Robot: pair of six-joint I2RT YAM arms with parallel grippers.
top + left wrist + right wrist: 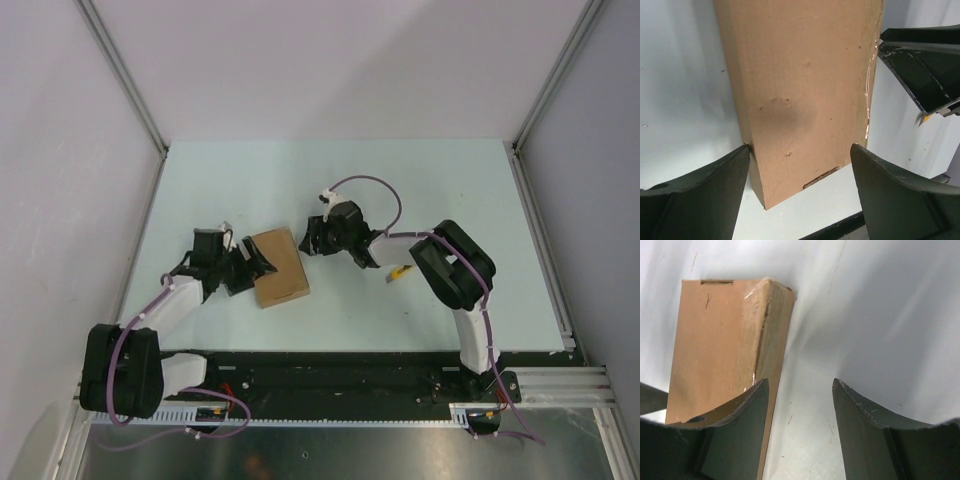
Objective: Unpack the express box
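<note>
Flat on the tabletop (420,190), left of its middle and closer to the near edge than the far one: the express box (280,267), plain brown cardboard, lid down, turned a little askew to the edges. Glint of clear tape (868,95) along one long seam.

At the box's left end, the left hand (800,150), spread wide and straddling that end. One finger (710,195) touching the box's corner, the other (900,195) overlapping the box's edge in the wrist view. No grip on anything.

At the box's far right corner, the right hand (800,382), parted and holding nothing. One finger (740,440) overlapping the box's side in the wrist view, contact impossible to tell; the other (865,435) over bare tabletop just beside the box.

Under the right arm (455,270), toward the near edge, a small yellow-and-black item (399,272), mostly hidden, apart from the box.
</note>
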